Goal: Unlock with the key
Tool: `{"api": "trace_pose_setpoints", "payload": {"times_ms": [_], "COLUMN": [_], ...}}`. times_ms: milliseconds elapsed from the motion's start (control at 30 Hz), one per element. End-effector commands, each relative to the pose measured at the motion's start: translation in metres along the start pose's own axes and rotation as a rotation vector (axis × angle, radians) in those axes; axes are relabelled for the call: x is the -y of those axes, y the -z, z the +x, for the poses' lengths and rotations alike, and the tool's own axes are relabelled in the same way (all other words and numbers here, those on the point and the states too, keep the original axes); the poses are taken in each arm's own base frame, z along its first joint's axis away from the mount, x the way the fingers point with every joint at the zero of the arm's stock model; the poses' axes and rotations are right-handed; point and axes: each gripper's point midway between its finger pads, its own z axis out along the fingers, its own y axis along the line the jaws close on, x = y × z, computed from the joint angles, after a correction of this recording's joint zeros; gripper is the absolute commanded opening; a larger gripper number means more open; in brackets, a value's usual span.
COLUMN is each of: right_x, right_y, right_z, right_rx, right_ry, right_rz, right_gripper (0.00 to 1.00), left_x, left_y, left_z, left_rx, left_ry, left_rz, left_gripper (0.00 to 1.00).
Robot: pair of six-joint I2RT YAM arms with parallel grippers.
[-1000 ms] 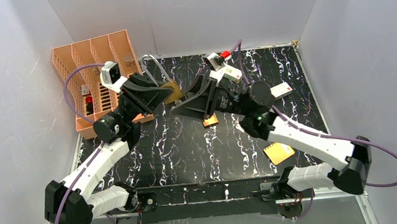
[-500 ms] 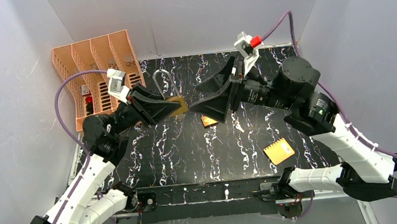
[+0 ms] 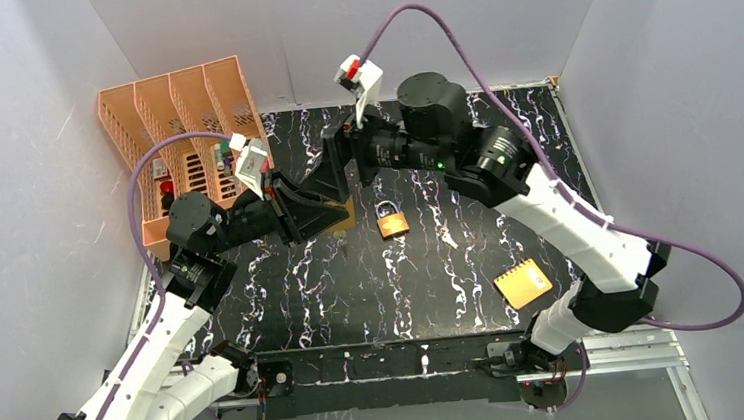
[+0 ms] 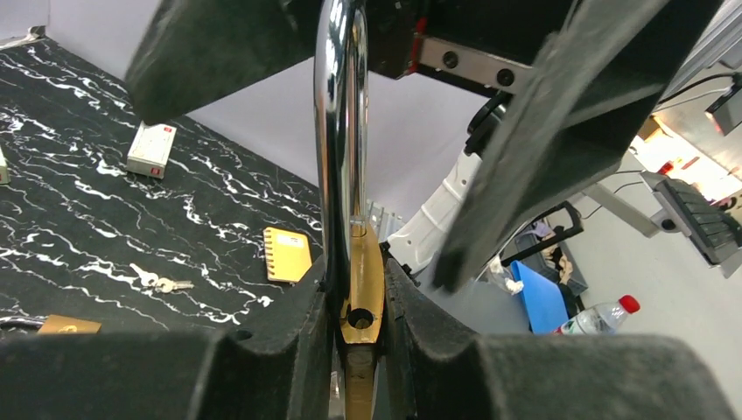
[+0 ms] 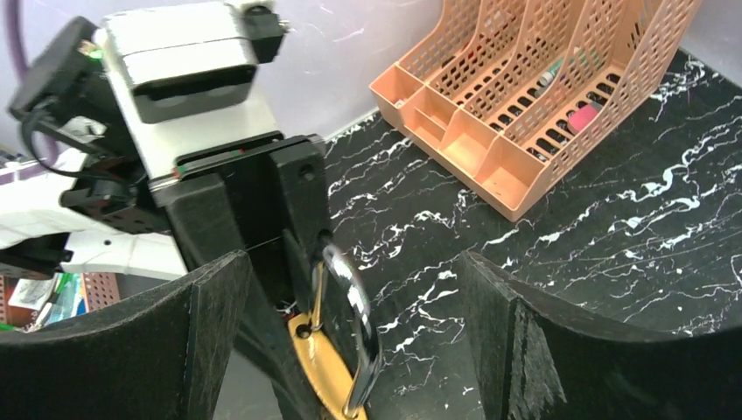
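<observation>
The left gripper clamps a brass padlock. The right gripper stands wide open astride its shackle. The key lies on the table, to the right of the left gripper.

My right end effector stands spread wide. The gap between its fingers holds the big padlock, which my left end effector clamps by its brass body. Both sets of black fingers crowd that spot, leaving clear room beside the shackle. To the left of my right end effector, the orange rack bars the way to the wall. Under both, the desk gives broad passage: a small padlock, a yellow notebook, the key and a white box lie well apart from each other.
</observation>
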Motion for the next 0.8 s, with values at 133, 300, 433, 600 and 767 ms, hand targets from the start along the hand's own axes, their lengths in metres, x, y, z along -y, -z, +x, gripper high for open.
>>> {"api": "trace_pose_setpoints", "payload": {"times_ms": [133,300,433,600,767], "right_x": [-0.012,-0.009,-0.006,-0.005,-0.003], "right_y": [0.005,0.004,0.001,0.012,0.028], "right_z": [-0.04,-0.032,-0.024,-0.01,0.012], "right_rx": [0.095,0.077,0.057,0.035,0.001], "right_ry": [0.044,0.04,0.035,0.029,0.021], "right_rz": [-0.018,-0.013,-0.008,-0.001,0.008], "right_gripper": [0.95,0.95,0.95,0.95,0.95], "left_x": [0.019,0.007,0.004,0.008,0.023], "left_y": [0.002,0.0,-0.001,-0.001,0.003], "left_z": [-0.021,-0.019,-0.019,-0.021,-0.028], "left_rx": [0.03,0.021,0.02,0.021,0.053], "left_ry": [-0.137,-0.152,-0.164,-0.176,-0.191], "left_rz": [0.024,-0.018,-0.03,-0.017,0.019], "left_gripper": [0.0,0.0,0.0,0.0,0.0]}}
